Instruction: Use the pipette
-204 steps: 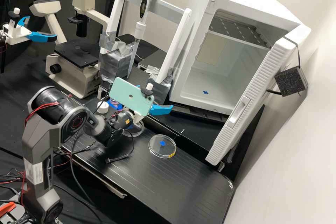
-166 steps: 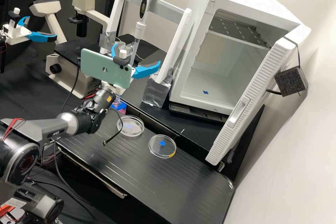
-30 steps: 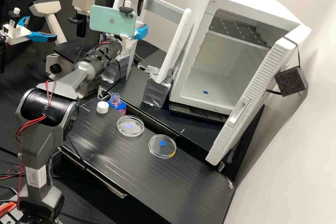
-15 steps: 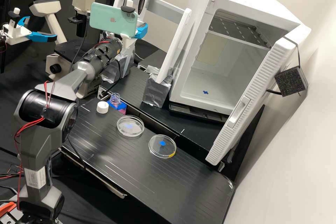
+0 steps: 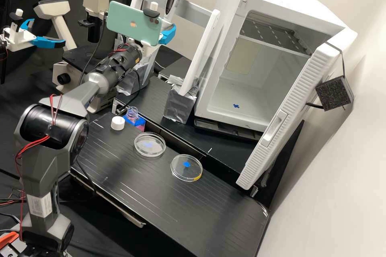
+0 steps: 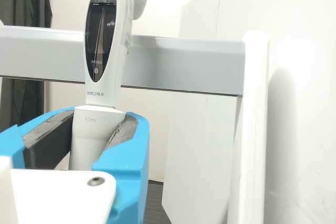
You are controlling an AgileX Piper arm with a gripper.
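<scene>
I'm holding the pipette point(image 5: 171, 3) with the gripper point(image 5: 167, 34), its fingers closed around the lower body, a dark pad on either side. The pipette is standing nearly upright in front of the rack's grey crossbar point(image 5: 196, 13); I can't tell if they're touching. Two dishes point(image 5: 186, 172) are lying near a white cap point(image 5: 117, 123).

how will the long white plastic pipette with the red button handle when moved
The white pipette should be stiff; its body looks like hard plastic. It may tip, since the white gripper with bright blue fingers clamps it below the bulky head. Its smooth surface could slip, though the dark finger pads should help.
</scene>
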